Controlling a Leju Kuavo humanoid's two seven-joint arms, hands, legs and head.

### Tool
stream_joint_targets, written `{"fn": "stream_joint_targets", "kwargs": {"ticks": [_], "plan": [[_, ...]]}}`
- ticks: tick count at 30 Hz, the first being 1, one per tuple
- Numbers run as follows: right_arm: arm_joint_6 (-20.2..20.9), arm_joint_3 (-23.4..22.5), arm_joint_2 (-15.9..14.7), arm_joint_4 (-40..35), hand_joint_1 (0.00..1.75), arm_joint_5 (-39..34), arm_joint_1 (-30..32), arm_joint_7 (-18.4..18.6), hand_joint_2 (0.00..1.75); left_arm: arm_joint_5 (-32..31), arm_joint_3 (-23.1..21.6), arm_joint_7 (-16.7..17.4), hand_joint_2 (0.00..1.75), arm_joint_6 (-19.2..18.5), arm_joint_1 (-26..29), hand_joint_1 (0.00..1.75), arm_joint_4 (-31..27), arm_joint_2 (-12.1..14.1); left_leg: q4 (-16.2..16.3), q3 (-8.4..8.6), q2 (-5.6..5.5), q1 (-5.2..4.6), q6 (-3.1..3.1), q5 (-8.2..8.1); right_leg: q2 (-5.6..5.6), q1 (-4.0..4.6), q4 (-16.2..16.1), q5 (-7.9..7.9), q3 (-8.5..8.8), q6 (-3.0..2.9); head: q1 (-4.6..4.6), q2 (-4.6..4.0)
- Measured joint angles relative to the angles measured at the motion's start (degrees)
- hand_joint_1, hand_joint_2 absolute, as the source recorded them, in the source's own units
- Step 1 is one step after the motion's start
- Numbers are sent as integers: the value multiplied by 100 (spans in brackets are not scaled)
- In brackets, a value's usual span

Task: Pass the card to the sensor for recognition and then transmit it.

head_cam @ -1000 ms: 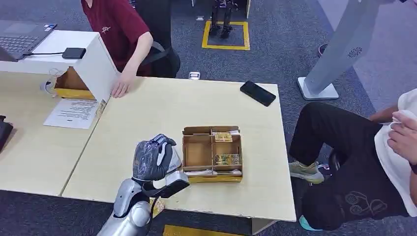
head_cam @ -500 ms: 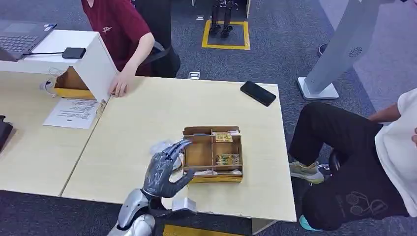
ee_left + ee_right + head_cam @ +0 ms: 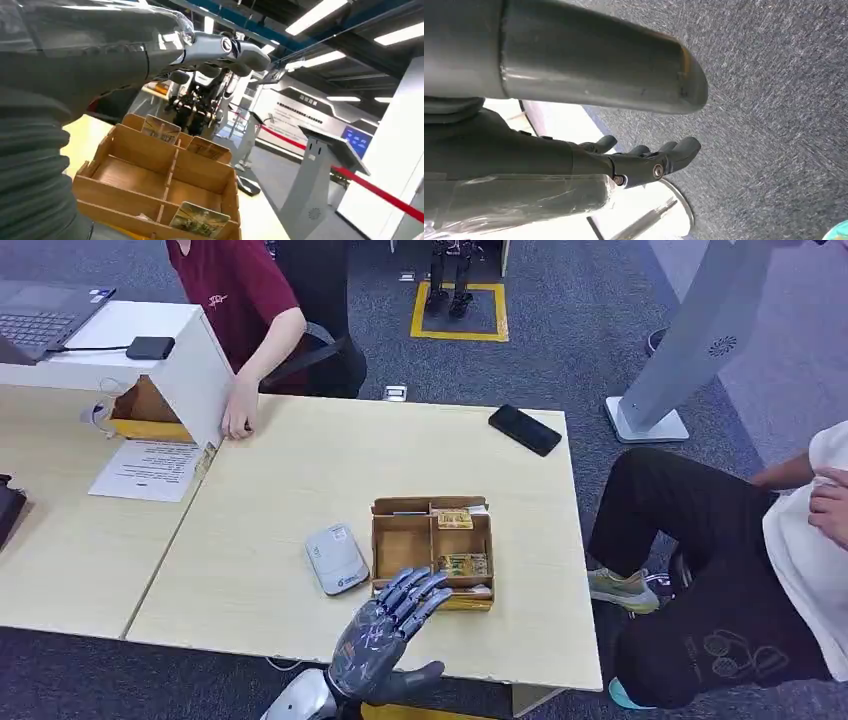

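The left hand [image 3: 385, 635] hovers open and empty at the worktop's [image 3: 280, 490] near edge, fingers spread toward the card box [image 3: 432, 552] just beyond it. Two cards [image 3: 462, 564] lie in the box's right compartments and another stands in its back left slot; the sensor [image 3: 336, 558] sits just left of the box. The right hand [image 3: 644, 160] hangs over the floor, holding nothing.

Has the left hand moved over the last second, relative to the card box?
Yes. The left hand has moved from beside the card box's left wall toward the table's near edge, uncovering the white sensor; its fingers are now spread, holding nothing.
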Motion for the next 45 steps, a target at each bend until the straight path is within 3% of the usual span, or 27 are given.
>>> {"fn": "stream_joint_targets", "kwargs": {"ticks": [6,12,20,25,45], "plan": [[9,-4,22,0,0,2,-6,28,0,-1134,-197,979,175,374,-175,0,379,-55,0,1,1,0,0,0,0,0,0,0,0,0,0,0],[11,-13,44,-2,0,4,-14,35,0,-1646,-232,1495,175,428,-425,0,960,-216,0,2,0,0,0,1,0,0,0,1,1,0,2,0],[9,-13,59,-2,0,15,-34,33,0,-1824,-256,1801,175,415,-761,0,1513,-662,1,0,-1,-2,1,0,-1,-1,0,1,0,0,2,0],[11,-13,87,-2,0,15,-46,35,0,-1560,-253,1895,175,426,-1017,0,1952,-872,2,1,-1,-2,1,0,0,-1,0,1,0,1,0,0],[28,4,87,-2,0,17,-55,0,0,-1337,9,2013,175,426,-1484,0,2782,-1139,1,1,-1,-2,0,1,0,-1,0,1,1,1,0,0]]}}
